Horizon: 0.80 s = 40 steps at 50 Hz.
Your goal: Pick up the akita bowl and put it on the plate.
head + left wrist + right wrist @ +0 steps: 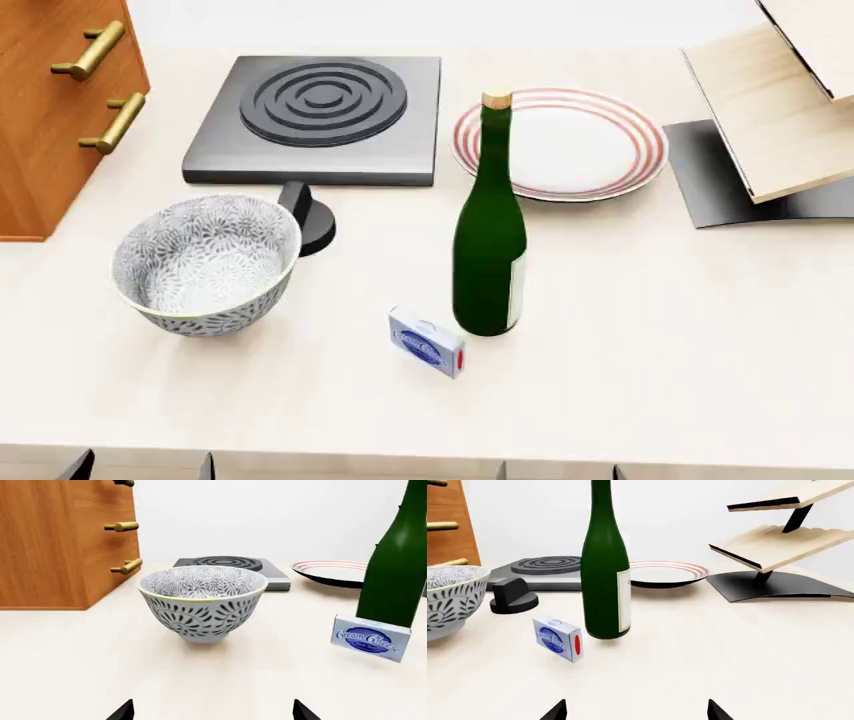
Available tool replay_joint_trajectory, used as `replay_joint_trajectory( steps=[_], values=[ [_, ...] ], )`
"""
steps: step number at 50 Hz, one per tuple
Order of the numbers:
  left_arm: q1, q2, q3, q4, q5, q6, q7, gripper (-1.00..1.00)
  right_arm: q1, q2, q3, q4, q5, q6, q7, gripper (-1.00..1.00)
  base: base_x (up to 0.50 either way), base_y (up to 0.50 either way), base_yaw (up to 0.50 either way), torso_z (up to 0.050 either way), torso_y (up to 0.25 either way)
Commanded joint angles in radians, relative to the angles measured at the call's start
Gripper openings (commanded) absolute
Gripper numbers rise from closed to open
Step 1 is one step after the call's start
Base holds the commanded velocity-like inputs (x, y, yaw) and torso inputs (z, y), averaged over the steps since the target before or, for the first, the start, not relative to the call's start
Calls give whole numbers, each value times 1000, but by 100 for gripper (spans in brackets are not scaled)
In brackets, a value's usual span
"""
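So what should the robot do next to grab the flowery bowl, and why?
Probably ease the left gripper forward toward the white, blue-grey patterned ceramic bowl. The bowl stands untouched straight ahead of its open fingers, far from the white red-ringed plate.

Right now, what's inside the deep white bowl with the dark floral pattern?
Nothing visible: the deep white floral-patterned ceramic bowl looks empty, with only its patterned inner wall and floor showing from the head view. In the left wrist view its near wall hides the bottom.
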Motion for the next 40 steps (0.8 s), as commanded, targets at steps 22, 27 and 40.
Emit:
replay_joint_trajectory(
  steps=[22,27,40],
  values=[
    [31,-128,109,294,-62,-118,-163,100,-19,93,-39,-218,121,87,100,100,0,0,0,0,0],
    [36,-138,102,390,-65,-160,-180,100,-10,99,-33,-268,142,125,114,100,0,0,0,0,0],
    [202,-170,91,760,44,-127,-271,100,-159,131,31,-612,166,105,179,100,0,0,0,0,0]
  ],
)
